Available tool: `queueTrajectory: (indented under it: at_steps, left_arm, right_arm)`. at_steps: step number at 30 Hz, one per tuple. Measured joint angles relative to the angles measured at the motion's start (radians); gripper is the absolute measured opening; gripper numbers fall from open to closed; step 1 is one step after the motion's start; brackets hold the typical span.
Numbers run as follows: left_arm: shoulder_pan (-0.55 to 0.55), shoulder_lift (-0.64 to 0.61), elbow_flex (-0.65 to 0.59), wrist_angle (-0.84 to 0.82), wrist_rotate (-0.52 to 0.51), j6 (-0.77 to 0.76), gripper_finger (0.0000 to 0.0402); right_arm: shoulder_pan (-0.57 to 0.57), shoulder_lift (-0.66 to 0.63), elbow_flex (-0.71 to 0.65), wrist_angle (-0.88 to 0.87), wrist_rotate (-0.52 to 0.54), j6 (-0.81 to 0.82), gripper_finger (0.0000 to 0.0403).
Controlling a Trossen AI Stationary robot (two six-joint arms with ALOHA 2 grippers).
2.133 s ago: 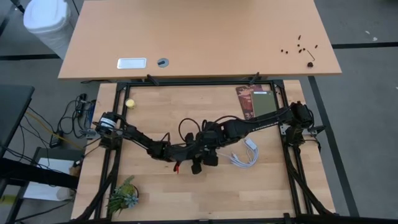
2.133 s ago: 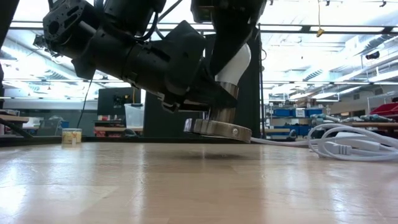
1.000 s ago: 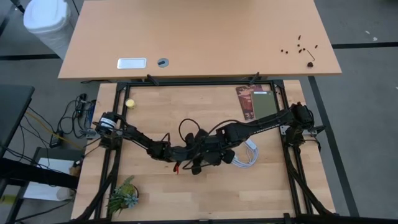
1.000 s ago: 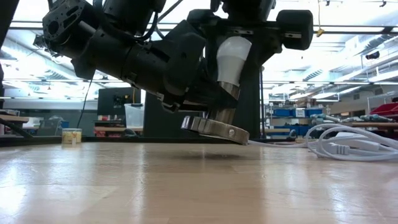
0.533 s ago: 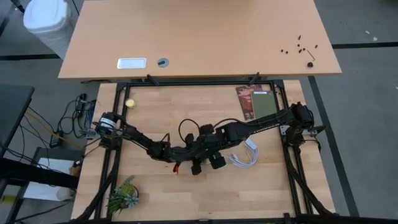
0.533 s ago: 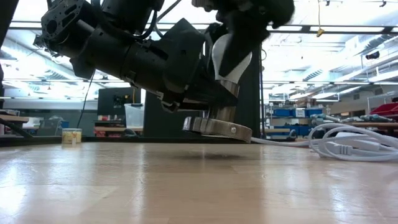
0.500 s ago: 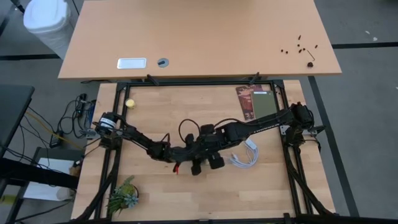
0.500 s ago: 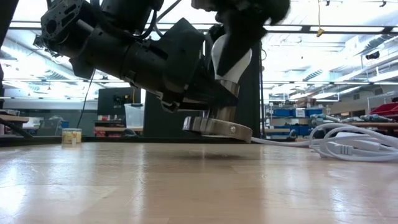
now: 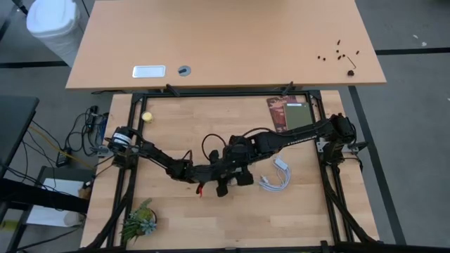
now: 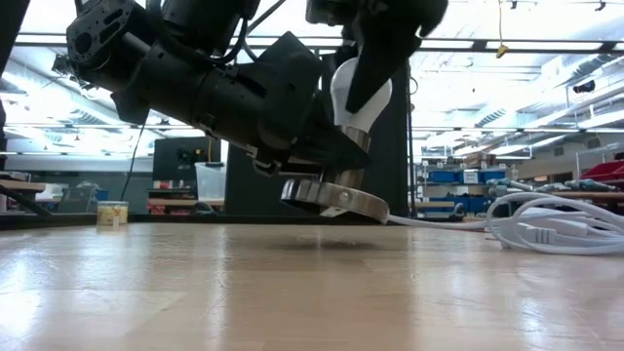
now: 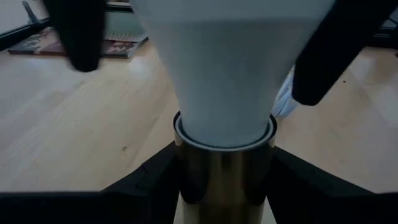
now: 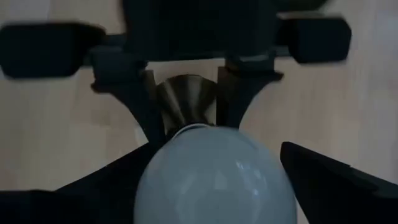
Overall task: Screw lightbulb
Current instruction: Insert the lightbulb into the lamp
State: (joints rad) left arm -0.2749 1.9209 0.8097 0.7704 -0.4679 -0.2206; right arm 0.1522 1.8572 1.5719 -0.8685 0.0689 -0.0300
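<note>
No text, label, brand, number or sign can be read anywhere in these views; the flat reddish-brown printed booklet at the table's far edge shows no legible print.

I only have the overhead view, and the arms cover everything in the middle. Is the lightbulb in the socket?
Observer: Yes. In the left wrist view the lightbulb stands with its narrow end inside the neck of the metal socket.
Operator: Is the socket sitting on the table?
Observer: No. The low view shows its flat disc tilted and clear of the table. The left gripper has its jaws clamped on the neck.
Operator: And the right gripper?
Observer: The right gripper has its jaws either side of the dome. The left wrist view shows a gap on one side, so they look open.
</note>
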Motion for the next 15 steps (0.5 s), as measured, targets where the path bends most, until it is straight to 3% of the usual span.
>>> queueTrajectory:
  at_steps: [8,15]
  left_arm:
    - [-0.003,0.0,0.0,0.002,0.017,-0.005,0.0202]
    - [-0.007,0.0,0.0,0.002,0.033,-0.022,0.0208]
  right_arm:
    - [0.002,0.0,0.0,-0.006,0.009,-0.491,0.0355]
    - [0.011,0.0,0.0,-0.004,0.013,-0.502,0.0345]
